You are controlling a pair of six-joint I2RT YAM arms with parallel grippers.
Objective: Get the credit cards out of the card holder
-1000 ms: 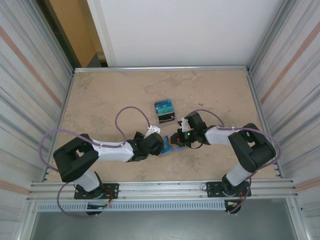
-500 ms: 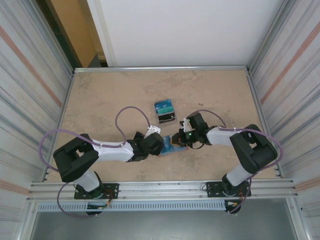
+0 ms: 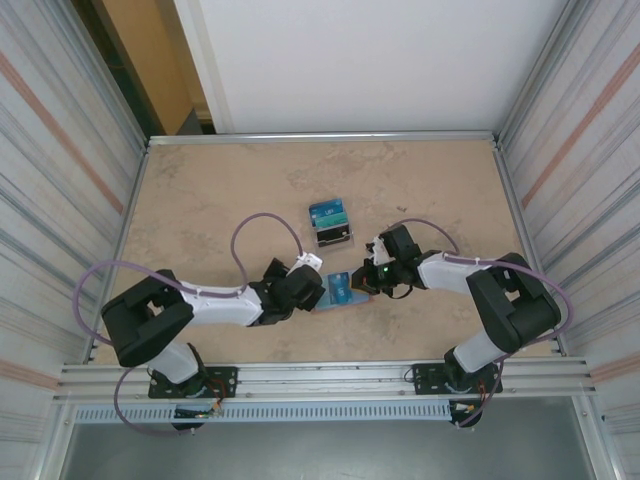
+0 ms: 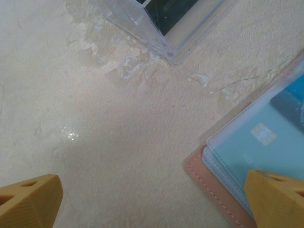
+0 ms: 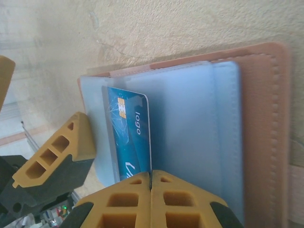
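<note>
covering card [image 5: 130, 137] end, closed right hand [image 5: 150, 176]

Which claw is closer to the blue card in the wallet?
Right. The right claw is shut on the edge of the blue card. The left claw is open, with one finger over the wallet, just beside the card.

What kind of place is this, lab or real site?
Probably a lab test cell: tabletop boxed in by ribbed side panels, arms bolted to an aluminium rail, plain white backboard.
</note>
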